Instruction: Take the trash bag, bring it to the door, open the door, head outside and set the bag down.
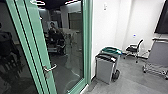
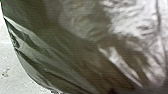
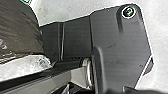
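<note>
Beside the green-framed glass door (image 1: 42, 45) stand two bins (image 1: 103, 70); close to the left wrist bulges, probably, the trash bag (image 2: 75, 50); both grippers' jaws, I cannot tell.

A green frame (image 1: 88, 37) borders dark glass (image 1: 11, 82), in which white-pink light strips (image 1: 73, 1) show near the top. Beyond it, a white wall (image 1: 110, 27) carries a small pale fitting (image 1: 105, 7) and runs to a corner, with dark skirting (image 1: 142, 57) along part of its foot. Near the wall are 2 grey bins, 1 with a dark lid (image 1: 106, 56) and 1 with a green lid (image 1: 111, 50). Farther back is a black chair (image 1: 133, 49); to the right are a grey stand (image 1: 157, 53) on castors and a dark panel (image 1: 163, 20). The floor (image 1: 125, 80) is mottled grey.
</note>
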Tool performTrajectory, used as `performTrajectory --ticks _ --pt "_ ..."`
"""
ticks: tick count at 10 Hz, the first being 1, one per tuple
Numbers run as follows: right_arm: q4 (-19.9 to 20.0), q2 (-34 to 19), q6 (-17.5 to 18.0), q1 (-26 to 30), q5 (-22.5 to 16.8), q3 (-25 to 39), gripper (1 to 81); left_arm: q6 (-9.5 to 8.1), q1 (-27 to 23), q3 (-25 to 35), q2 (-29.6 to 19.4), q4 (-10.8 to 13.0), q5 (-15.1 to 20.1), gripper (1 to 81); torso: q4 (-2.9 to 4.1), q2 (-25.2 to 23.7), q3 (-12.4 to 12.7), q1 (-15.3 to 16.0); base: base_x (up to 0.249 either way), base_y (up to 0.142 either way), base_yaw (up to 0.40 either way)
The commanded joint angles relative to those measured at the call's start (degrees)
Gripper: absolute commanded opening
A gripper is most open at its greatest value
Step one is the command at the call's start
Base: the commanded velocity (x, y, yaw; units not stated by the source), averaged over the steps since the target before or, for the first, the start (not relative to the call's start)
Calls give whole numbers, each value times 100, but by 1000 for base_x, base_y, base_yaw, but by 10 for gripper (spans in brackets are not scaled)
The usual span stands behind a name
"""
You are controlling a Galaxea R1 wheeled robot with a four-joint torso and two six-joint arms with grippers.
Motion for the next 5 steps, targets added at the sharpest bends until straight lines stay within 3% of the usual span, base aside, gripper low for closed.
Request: performTrajectory --ticks 1,4,5 --pt "-71 43 -24 244 -307 25 811 31 -364 -8 8 30 337 10 0 0 0 0 185 0 0" --pt "-71 43 -33 244 -315 25 811 31 -364 -8 8 30 345 10 0 0 0 0 184 0 0" --pt "-71 43 -24 244 -307 25 811 31 -364 -8 8 30 345 10 0 0 0 0 184 62 0"
